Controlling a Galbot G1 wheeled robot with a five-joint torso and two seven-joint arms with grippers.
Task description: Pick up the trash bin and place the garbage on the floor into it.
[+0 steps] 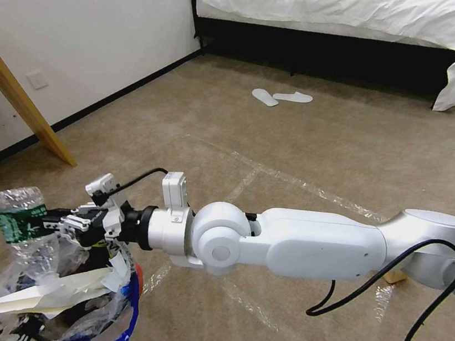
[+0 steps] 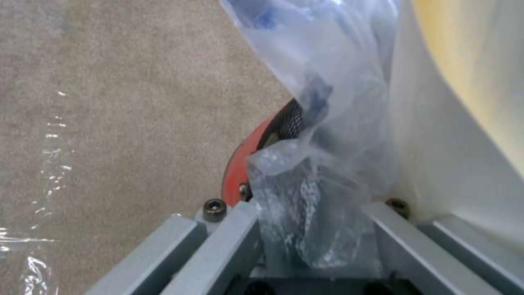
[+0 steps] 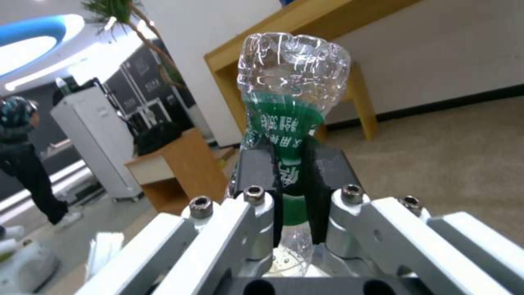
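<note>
Right gripper [image 1: 50, 224] clamps the clear green-labelled bottle [image 1: 22, 225], base up, directly above the trash bin [image 1: 66, 303]. Left gripper [image 2: 311, 229] pinches the bin's rim and plastic liner, holding it above the carpet [image 1: 269, 148]. White paper [image 1: 48, 295] lies across the bin's mouth.

Even, bright indoor light; soft shadows. Tape [image 1: 272, 173] glares on the floor [image 1: 346, 138]. The bag [image 2: 327, 123] beside the left end effector [image 2: 314, 229] blurs.
</note>
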